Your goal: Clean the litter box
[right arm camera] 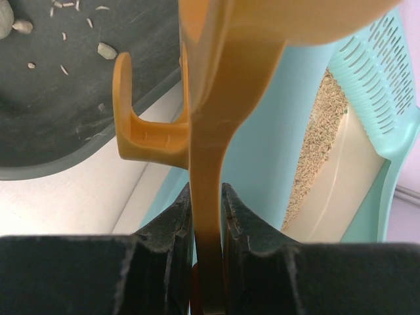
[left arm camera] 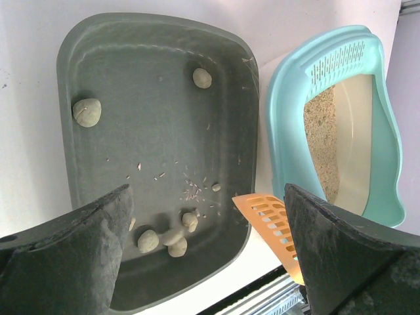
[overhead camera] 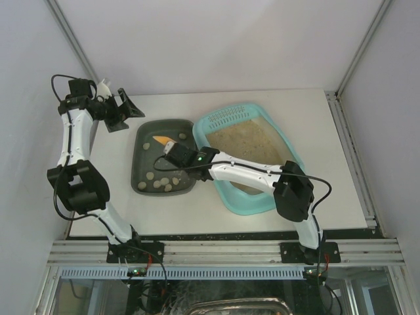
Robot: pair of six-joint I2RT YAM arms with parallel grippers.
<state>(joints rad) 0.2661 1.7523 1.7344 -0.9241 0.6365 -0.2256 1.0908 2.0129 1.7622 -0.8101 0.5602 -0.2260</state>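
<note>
Right gripper (right arm camera: pixel 207 197): clamped on orange scoop (right arm camera: pixel 216 98) handle.
Left gripper (left arm camera: pixel 207 197): jaws apart, empty.
Dark tray (left arm camera: pixel 157 125): ahead of left gripper, clumps (left arm camera: pixel 86 111) inside.
Litter box (right arm camera: pixel 262 151): just right of right gripper.

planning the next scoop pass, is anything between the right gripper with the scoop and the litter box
Nothing visible does. The right gripper, shut on the orange scoop, hangs over the right edge of the dark tray, and the litter box lies directly beside that tray with its sand uncovered.
</note>
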